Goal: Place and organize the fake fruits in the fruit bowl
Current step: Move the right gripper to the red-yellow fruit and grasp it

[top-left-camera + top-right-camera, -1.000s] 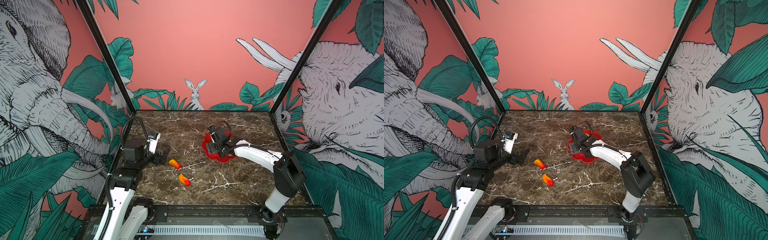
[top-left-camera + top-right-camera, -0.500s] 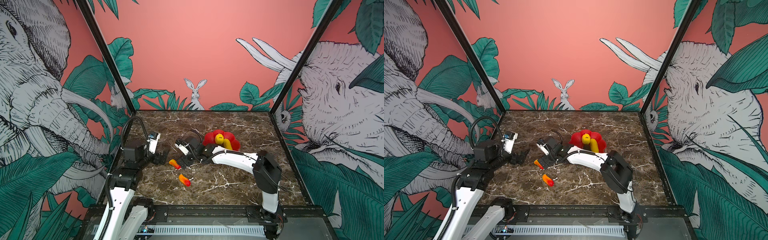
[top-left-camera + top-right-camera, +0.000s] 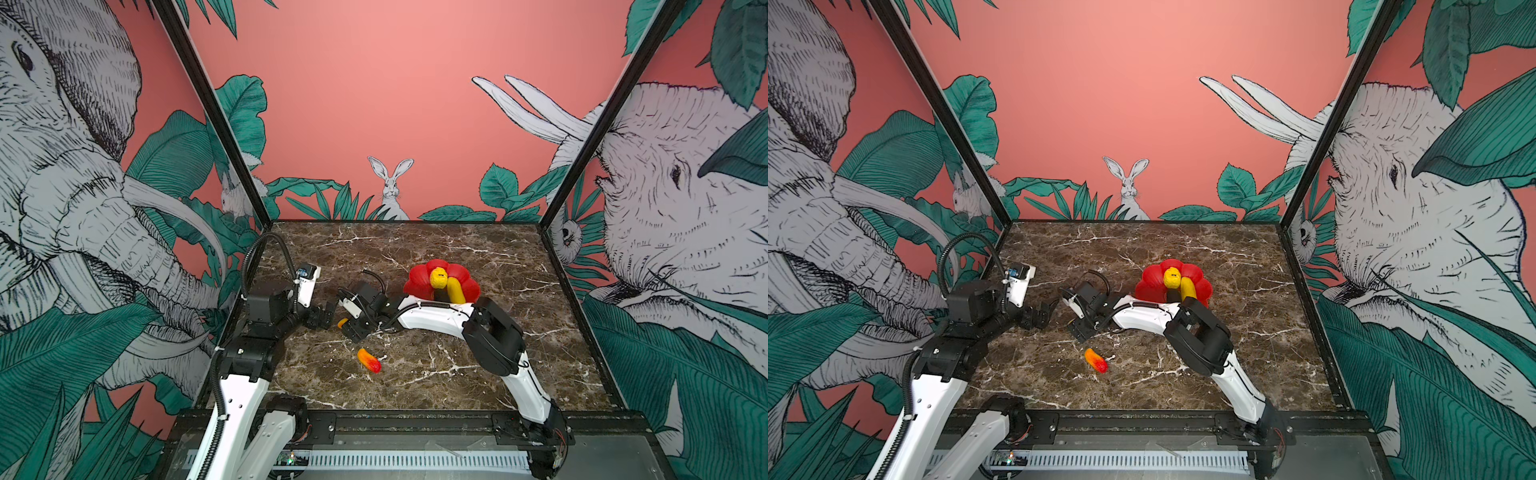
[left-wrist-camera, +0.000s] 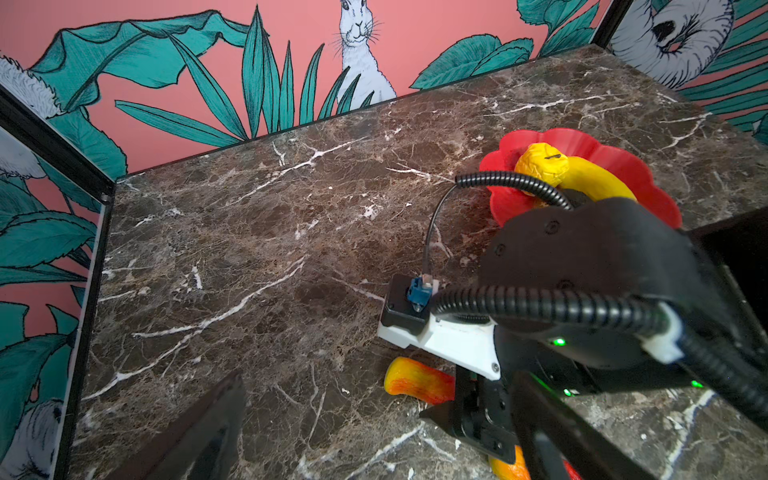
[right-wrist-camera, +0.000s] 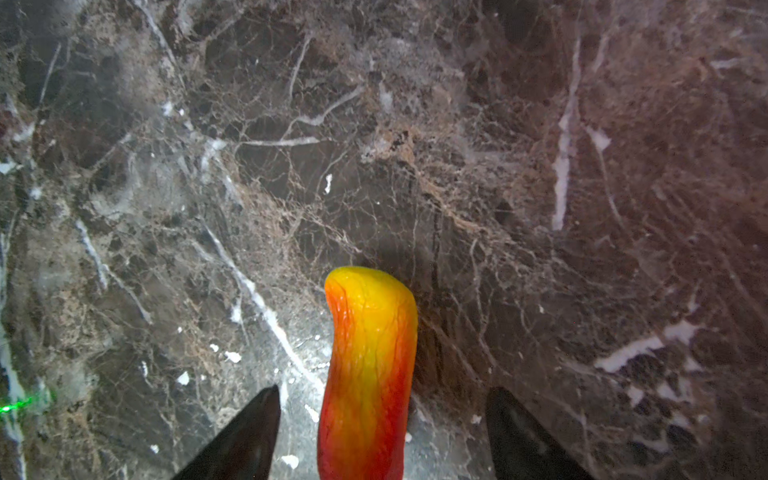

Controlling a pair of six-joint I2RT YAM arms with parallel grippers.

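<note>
At the left side of the marbled surface (image 3: 415, 249), the left end effector (image 3: 321, 316) hung low, its jaws spread with nothing between them. In the left wrist view one of its dark fingers (image 4: 208, 432) showed over bare stone.

Just to its right, in both top views, the right end effector (image 3: 351, 326) sat left of the middle, tilted down over the first orange-red fruit (image 3: 342, 322). From above only that fruit's yellow-orange tip showed past the black housing. The right wrist view showed more. The fruit lay lengthwise on the surface between the two black fingertips (image 5: 249, 436), with a strip of stone visible on either side. The jaws therefore stood apart, straddling the fruit without pinching it.

A little farther right and nearer the front edge, the second orange-red fruit (image 3: 369, 360) lay alone on the surface, apart from both end effectors.

Right of the middle and farther back, the fruit bowl (image 3: 419, 282) rested on the surface. It held the bumpy yellow fruit (image 3: 439, 277) near its centre. The long yellow fruit (image 3: 456, 291) lay against that fruit's right side. The dark fruit (image 3: 439, 295) sat just in front of the bumpy one and was partly hidden. The right arm (image 3: 432, 320) crossed in front of the bowl's near rim, its black elbow bent well to the right.
</note>
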